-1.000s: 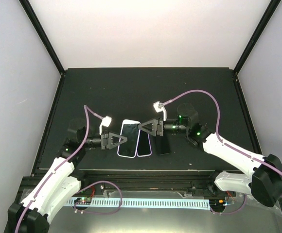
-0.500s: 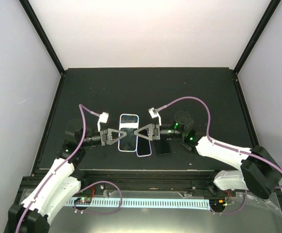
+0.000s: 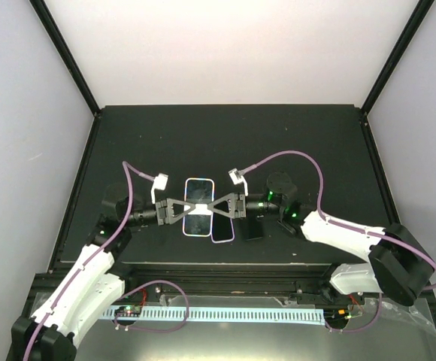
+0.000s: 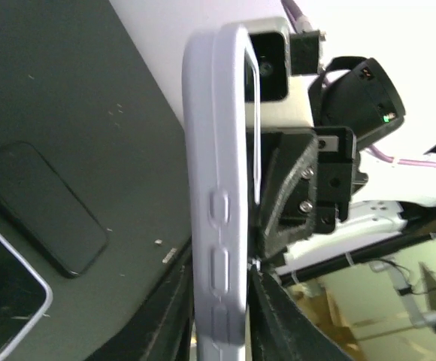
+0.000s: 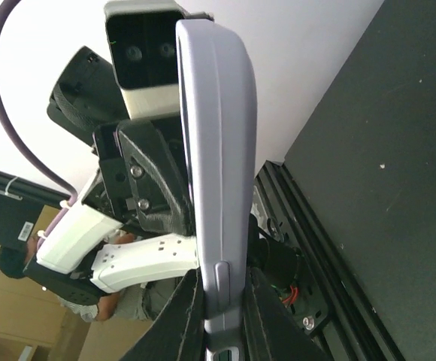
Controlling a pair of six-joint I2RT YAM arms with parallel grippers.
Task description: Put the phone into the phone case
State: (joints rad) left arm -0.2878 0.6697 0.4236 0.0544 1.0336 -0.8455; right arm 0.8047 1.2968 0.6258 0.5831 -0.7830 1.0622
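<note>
The right tool [image 3: 213,209] has closed in; both it and the left tool [image 3: 198,211] now pinch the case [image 3: 200,188] aloft, while the phone [image 3: 252,229] sits inside it.

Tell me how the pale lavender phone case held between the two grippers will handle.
The pale lavender phone case looks thin-walled with moulded side buttons, so it probably flexes if squeezed. Clamped by the left gripper and right gripper, it shows a straight edge, so it likely holds shape with the phone inside. Its smooth matte surface should not slip much.
</note>
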